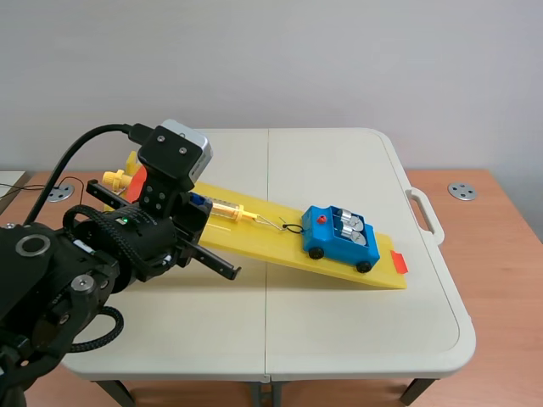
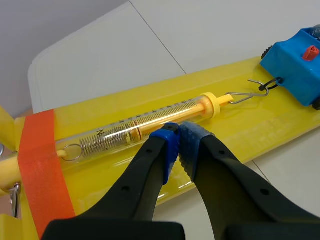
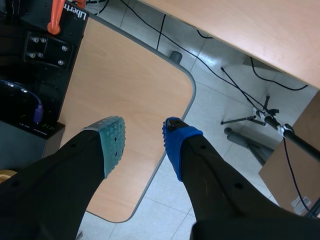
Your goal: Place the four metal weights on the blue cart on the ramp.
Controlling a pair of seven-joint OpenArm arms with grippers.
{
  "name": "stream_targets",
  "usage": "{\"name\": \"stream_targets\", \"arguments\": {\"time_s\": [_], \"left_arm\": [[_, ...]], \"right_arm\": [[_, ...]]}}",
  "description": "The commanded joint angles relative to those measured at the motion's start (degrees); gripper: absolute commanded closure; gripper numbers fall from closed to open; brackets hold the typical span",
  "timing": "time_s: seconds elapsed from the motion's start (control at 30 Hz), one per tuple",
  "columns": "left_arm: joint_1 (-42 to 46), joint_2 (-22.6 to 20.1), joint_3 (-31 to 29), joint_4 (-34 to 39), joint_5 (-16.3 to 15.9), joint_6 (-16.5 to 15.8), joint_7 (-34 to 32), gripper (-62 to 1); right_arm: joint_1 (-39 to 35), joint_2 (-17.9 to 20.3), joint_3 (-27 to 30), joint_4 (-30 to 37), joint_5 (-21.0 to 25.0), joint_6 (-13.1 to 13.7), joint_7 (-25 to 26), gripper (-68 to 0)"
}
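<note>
We see a white folding counter (image 1: 339, 322) with a long yellow ramp (image 1: 280, 246) lying across it, running from the middle left of the frame down toward the lower right. The blue cart (image 1: 341, 235) stands on the ramp just right of center, close to the ramp's lower end. Silver metal weights (image 1: 352, 225) sit upright in its open top; we cannot count them for certain. A thin wire hook (image 2: 250, 91) joins the cart's front to a clear tube spring scale (image 2: 145, 122) that lies lengthwise on the ramp. A band of orange tape (image 2: 42, 165) crosses the ramp at the scale's far end from the cart.

The left arm comes in from the lower left of the scene and fills that corner. In the left wrist view, the left claw (image 2: 177, 137) is closed, its blue pads pressed together with nothing between them, their tips just at the side of the spring scale's tube; we cannot tell whether they touch it. The cart is well ahead of this claw and off to one side.

The right claw (image 3: 142, 142) appears only in its own wrist view. Its fingers stand apart and grip nothing. Beneath it are a wooden desk (image 3: 125, 100) with a rounded corner and a tiled floor (image 3: 220, 90) with cables.
</note>
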Motion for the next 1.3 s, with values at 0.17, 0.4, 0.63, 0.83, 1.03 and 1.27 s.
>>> {"name": "stream_targets", "arguments": {"time_s": [0.17,0.4,0.63,0.83,1.03,1.27], "left_arm": [[-1.77,1.07,-1.36,5.14,-1.03,2.27,-7.72,-2.6],[-1.77,1.07,-1.36,5.14,-1.03,2.27,-7.72,-2.6],[-1.77,1.07,-1.36,5.14,-1.05,2.27,-7.82,-2.7],[-1.77,1.07,-1.36,5.16,-1.07,2.25,-7.85,-2.7],[-1.70,0.85,-1.36,5.68,-3.26,2.23,-7.26,-2.7],[-0.04,0.26,-1.36,11.82,-8.79,1.88,-0.85,-5.0]], "right_arm": [[-0.28,0.92,3.45,5.66,3.02,2.16,3.41,-20.0],[-0.28,0.92,3.45,5.66,3.02,2.16,3.43,-20.0],[-0.28,0.92,3.45,5.66,3.02,2.16,3.43,-20.0],[-0.28,0.92,3.45,5.66,2.99,2.16,3.45,-20.0],[1.53,0.92,3.45,5.66,2.99,2.16,4.55,-20.0],[9.03,0.92,3.45,5.66,2.99,2.16,5.88,-20.0]]}}
